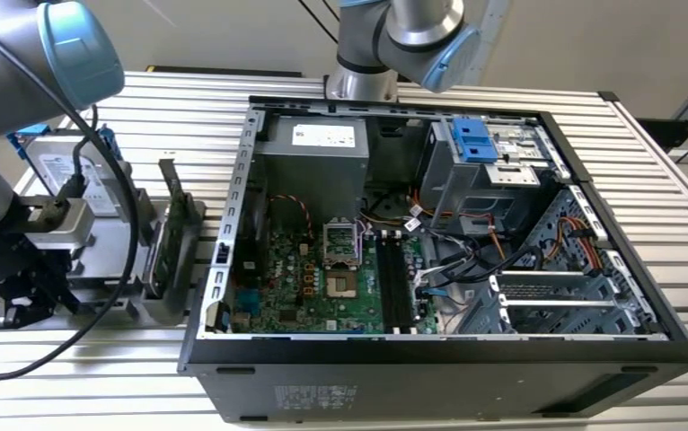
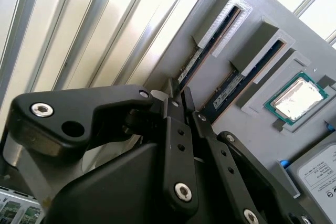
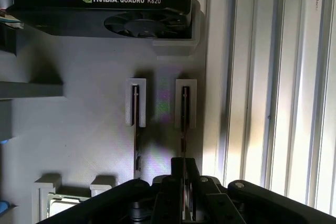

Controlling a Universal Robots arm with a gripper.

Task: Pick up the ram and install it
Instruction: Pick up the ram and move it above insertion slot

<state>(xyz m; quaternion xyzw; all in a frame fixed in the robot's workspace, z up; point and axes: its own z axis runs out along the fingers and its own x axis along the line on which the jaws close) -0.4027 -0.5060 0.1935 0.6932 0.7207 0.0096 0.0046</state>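
I am looking at the open computer case (image 1: 440, 368), lying on the slatted table (image 1: 189, 99) | the gray holder (image 3: 79, 129) is standing at the exterior view's left of the case, carrying the graphics card (image 3: 105, 14) | the gripper (image 3: 184, 182) is clenching on the ram (image 3: 184, 108), which is sitting edge-on in its holder slot | a second stick (image 3: 136, 114) is sitting in the neighbour slot | the processor (image 2: 296, 98) is lying near

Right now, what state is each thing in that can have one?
computer case, side open, insides exposed
ram nearer the slatted table, upright in a slot of the holder, gripper at it
second ram, upright in its holder slot
motherboard slots, empty
graphics card, resting in the holder
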